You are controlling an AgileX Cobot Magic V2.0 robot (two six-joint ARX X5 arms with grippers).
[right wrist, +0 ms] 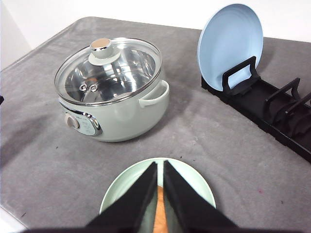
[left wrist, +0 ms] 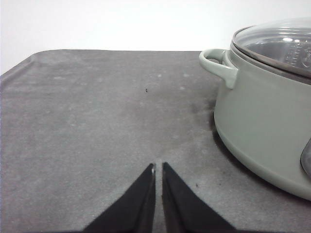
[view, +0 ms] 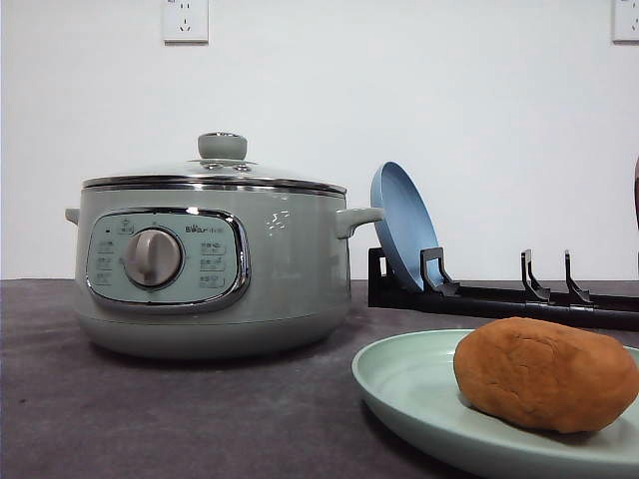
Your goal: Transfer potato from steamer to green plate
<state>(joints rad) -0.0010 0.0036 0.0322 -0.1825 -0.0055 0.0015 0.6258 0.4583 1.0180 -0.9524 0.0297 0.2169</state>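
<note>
The orange-brown potato (view: 544, 374) lies on the pale green plate (view: 409, 384) at the front right of the table. The sage-green steamer (view: 210, 269) stands to the left with its glass lid on; through the lid in the right wrist view the steamer (right wrist: 114, 92) looks empty. My right gripper (right wrist: 160, 165) hovers shut above the green plate (right wrist: 194, 182), and a sliver of the potato (right wrist: 159, 216) shows between its fingers, well below them. My left gripper (left wrist: 158, 167) is shut over bare grey table, beside the steamer (left wrist: 262, 121), holding nothing.
A blue plate (view: 399, 225) stands upright in a black dish rack (view: 519, 299) behind the green plate. The same blue plate (right wrist: 231, 46) and rack (right wrist: 272, 107) appear in the right wrist view. Grey cloth covers the table.
</note>
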